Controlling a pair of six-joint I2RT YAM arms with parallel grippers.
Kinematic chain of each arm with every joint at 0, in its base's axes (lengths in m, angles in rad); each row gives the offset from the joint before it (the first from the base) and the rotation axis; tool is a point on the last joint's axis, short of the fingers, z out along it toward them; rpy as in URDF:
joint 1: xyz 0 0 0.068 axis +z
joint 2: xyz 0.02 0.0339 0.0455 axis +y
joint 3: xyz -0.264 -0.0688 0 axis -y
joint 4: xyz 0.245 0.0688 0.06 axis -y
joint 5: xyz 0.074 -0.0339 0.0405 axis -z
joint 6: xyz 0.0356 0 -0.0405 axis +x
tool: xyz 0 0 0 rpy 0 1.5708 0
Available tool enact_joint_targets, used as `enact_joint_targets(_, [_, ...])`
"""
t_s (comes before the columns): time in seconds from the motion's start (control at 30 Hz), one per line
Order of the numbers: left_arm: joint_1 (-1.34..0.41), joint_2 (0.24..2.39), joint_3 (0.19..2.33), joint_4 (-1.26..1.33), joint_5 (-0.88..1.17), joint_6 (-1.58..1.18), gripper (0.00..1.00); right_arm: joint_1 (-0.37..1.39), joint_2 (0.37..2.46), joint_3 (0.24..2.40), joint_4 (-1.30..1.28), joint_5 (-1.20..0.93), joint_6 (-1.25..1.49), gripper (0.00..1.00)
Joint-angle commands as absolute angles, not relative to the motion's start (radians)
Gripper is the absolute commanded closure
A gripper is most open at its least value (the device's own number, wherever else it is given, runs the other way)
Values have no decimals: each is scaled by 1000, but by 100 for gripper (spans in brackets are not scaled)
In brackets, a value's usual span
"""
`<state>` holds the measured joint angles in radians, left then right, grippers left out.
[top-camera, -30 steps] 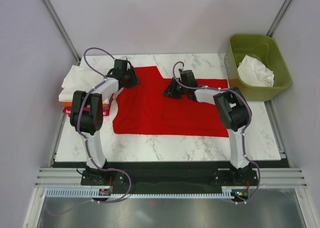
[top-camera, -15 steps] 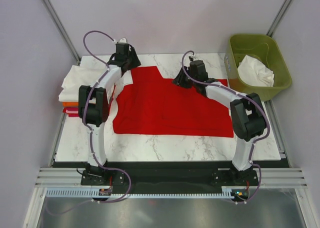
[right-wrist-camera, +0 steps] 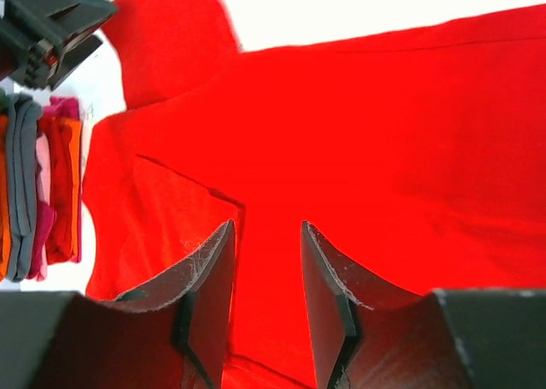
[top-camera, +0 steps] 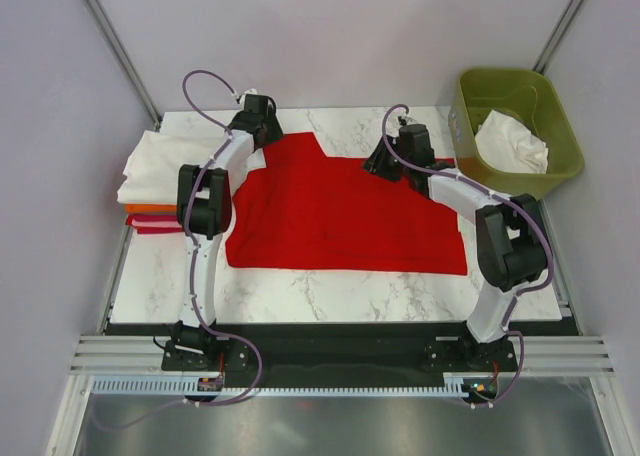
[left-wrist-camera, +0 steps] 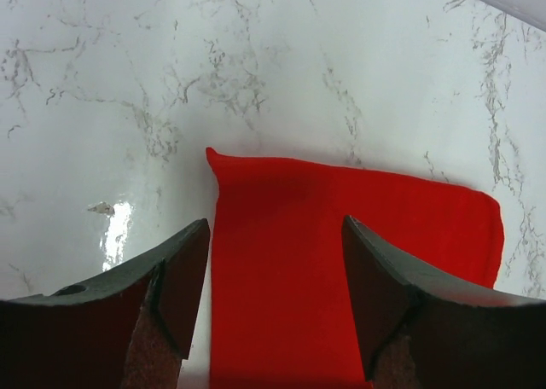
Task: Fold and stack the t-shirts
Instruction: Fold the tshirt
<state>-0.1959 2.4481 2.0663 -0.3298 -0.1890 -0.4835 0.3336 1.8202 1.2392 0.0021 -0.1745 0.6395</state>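
Observation:
A red t-shirt (top-camera: 330, 211) lies spread flat on the marble table (top-camera: 330, 291). My left gripper (top-camera: 262, 128) is open and empty over the shirt's far left sleeve. In the left wrist view the sleeve (left-wrist-camera: 341, 252) lies flat on the marble below the gripper (left-wrist-camera: 275, 235). My right gripper (top-camera: 384, 162) is open and empty over the shirt's far right part. In the right wrist view the red cloth (right-wrist-camera: 384, 133) fills the frame below the gripper (right-wrist-camera: 266, 234), with a folded flap at the left. A stack of folded shirts (top-camera: 150, 176), white on top, sits at the table's left edge.
A green bin (top-camera: 560, 126) holding a white cloth (top-camera: 512, 141) stands at the back right, on the table. The stack's coloured edges (right-wrist-camera: 38, 184) and my left gripper (right-wrist-camera: 47, 26) show in the right wrist view. Grey walls close in behind.
Both arms have reached farther back. The left gripper moved up to the far left sleeve. The right gripper moved right and back toward the far right of the shirt.

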Motion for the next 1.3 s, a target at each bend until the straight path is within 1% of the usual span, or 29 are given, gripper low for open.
enact_joint_targets(0.0, [-184, 2477, 2147, -334, -226, -509, 30, 307, 1743, 1221, 18, -173, 635, 55])
enact_joint_targets(0.07, [-181, 2500, 2172, -336, -221, -509, 31, 298, 1730, 1207, 29, -173, 640, 56])
enact_joint_targets(0.2, [-178, 2531, 2203, -334, -178, -506, 39, 279, 1717, 1193, 31, -161, 641, 56])
enact_joint_targets(0.4, [-164, 2557, 2232, -339, -132, -528, 45, 229, 1678, 1140, 17, -118, 667, 56])
enact_joint_targets(0.47, [-164, 2559, 2232, -337, -135, -534, 44, 212, 1669, 1134, 15, -117, 672, 56])
enact_joint_targets(0.5, [-163, 2559, 2233, -336, -133, -537, 47, 210, 1666, 1134, 14, -115, 672, 56])
enact_joint_targets(0.57, [-163, 2568, 2247, -337, -127, -535, 49, 206, 1667, 1140, 6, -104, 666, 56])
enact_joint_targets(0.67, [-158, 2574, 2255, -339, -109, -535, 47, 206, 1670, 1170, -63, -45, 625, 54])
enact_joint_targets(0.73, [-155, 2577, 2258, -339, -95, -538, 47, 207, 1677, 1202, -136, 76, 601, 53])
enact_joint_targets(0.77, [-153, 2583, 2261, -339, -77, -541, 47, 206, 1687, 1212, -170, 119, 571, 49])
enact_joint_targets(0.83, [-144, 2592, 2276, -339, -54, -549, 48, 206, 1707, 1242, -204, 228, 548, 48])
enact_joint_targets(0.9, [-137, 2603, 2286, -339, -23, -554, 57, 207, 1736, 1258, -232, 282, 514, 46])
enact_joint_targets(0.93, [-133, 2603, 2284, -337, -20, -557, 64, 206, 1750, 1284, -241, 335, 506, 46])
enact_joint_targets(0.97, [-133, 2602, 2283, -336, -9, -554, 82, 207, 1778, 1298, -264, 359, 497, 46])
enact_joint_targets(1.03, [-133, 2597, 2280, -334, -5, -532, 88, 204, 1810, 1350, -285, 435, 471, 46])
enact_joint_targets(1.1, [-132, 2580, 2269, -324, 17, -519, 98, 203, 1867, 1393, -316, 483, 453, 45])
enact_joint_targets(1.17, [-130, 2563, 2260, -310, 23, -511, 98, 195, 1932, 1468, -345, 524, 434, 46])
enact_joint_targets(1.27, [-123, 2527, 2232, -273, 31, -511, 98, 180, 2008, 1552, -388, 531, 422, 46])
